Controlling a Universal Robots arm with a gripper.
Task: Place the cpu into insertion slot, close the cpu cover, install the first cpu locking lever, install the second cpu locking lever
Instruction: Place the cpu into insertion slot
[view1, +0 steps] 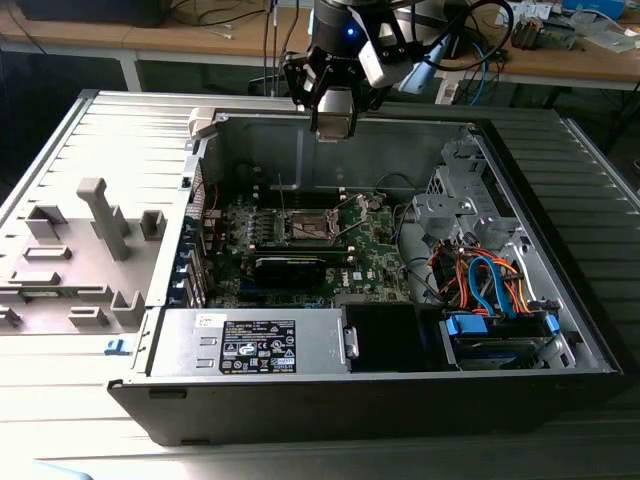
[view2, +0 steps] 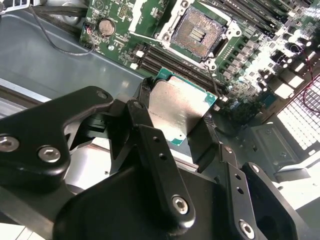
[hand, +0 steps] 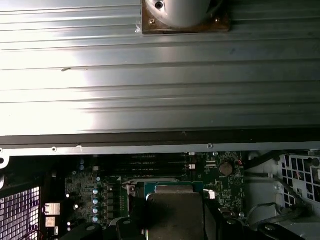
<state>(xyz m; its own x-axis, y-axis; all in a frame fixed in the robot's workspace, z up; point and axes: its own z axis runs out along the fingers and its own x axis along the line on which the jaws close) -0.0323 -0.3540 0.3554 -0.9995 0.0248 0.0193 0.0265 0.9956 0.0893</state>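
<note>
Exterior view: a power supply box (view1: 250, 343) sits at the near edge of the computer case (view1: 350, 405). Beyond it, the insertion slot (view1: 306, 228) lies open on the green board (view1: 378, 252). Farther, the tool (view1: 334, 128) hangs over the case's far side, clamped on the cpu (view2: 177, 112), as the second wrist view shows.

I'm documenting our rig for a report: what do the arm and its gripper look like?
The gripper is matte black, built from jointed link bars fastened with silver screws. Its fingers are narrow black bars with small holes. In the exterior view, the arm is black with a small blue light, and black cables loop beside it.
</note>
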